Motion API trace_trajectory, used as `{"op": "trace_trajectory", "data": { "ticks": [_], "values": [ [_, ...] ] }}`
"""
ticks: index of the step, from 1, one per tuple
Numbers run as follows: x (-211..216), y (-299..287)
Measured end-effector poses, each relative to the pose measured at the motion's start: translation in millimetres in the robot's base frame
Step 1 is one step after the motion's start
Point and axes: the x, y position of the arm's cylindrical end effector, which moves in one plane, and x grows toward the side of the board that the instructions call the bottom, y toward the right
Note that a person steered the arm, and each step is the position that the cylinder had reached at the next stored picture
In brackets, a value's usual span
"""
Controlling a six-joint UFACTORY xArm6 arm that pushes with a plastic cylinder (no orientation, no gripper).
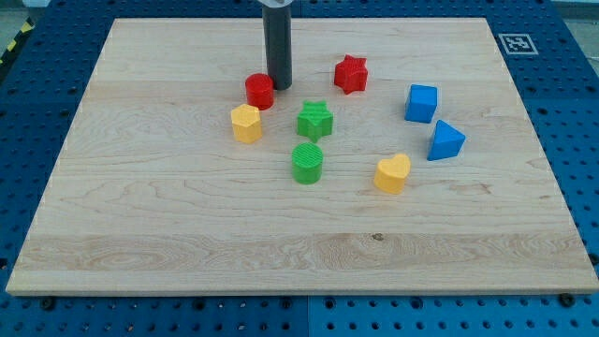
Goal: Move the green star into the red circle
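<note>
The green star point(315, 120) lies near the board's middle, below and right of the red circle point(259, 91). A gap separates the two. My tip point(279, 86) rests on the board just to the right of the red circle, very close to it, and up-left of the green star. The dark rod rises from it to the view's top.
A yellow hexagon block point(246, 123) sits just below the red circle. A green cylinder point(307, 162) lies below the green star. A red star point(351, 74), blue cube point(421, 103), blue triangle point(445, 140) and yellow heart point(393, 173) lie to the right. The wooden board point(140, 225) is surrounded by a blue perforated table.
</note>
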Motion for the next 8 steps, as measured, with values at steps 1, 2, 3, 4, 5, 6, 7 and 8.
{"op": "trace_trajectory", "data": {
  "ticks": [1,2,3,4,5,6,7,8],
  "values": [
    [0.0,6.0],
    [0.0,32.9],
    [6.3,41.9],
    [21.4,41.9],
    [28.7,50.0],
    [37.7,69.2],
    [45.0,88.0],
    [60.3,93.7]
  ]
}}
